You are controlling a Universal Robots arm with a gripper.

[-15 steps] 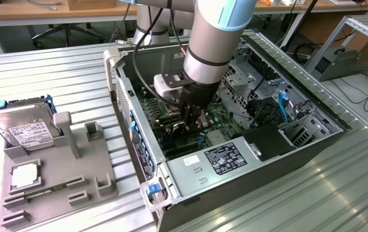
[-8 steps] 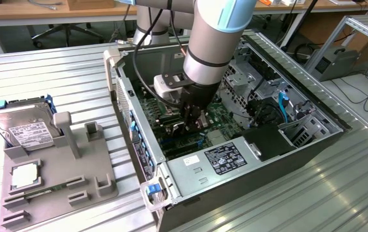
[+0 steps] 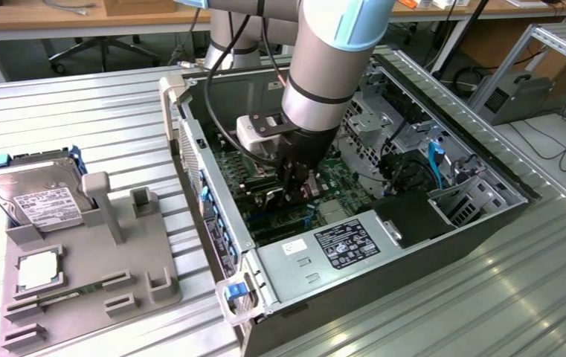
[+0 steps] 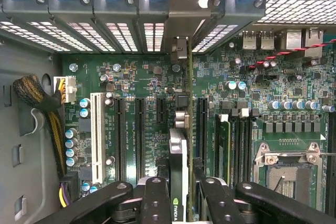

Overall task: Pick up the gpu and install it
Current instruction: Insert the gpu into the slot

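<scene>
The hand (image 3: 297,182), clamped on the graphics card (image 4: 178,166) inside the computer case (image 3: 185,141) at the exterior view's middle, needed the card upright, square over a motherboard (image 4: 131,77) slot, then pressed evenly.

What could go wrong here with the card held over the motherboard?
Held edge-on in the gripper, the gpu hangs over close parallel slots, so a slight offset could jam it on a slot edge. Its metal end might also catch the case's rear slot frame.
</scene>
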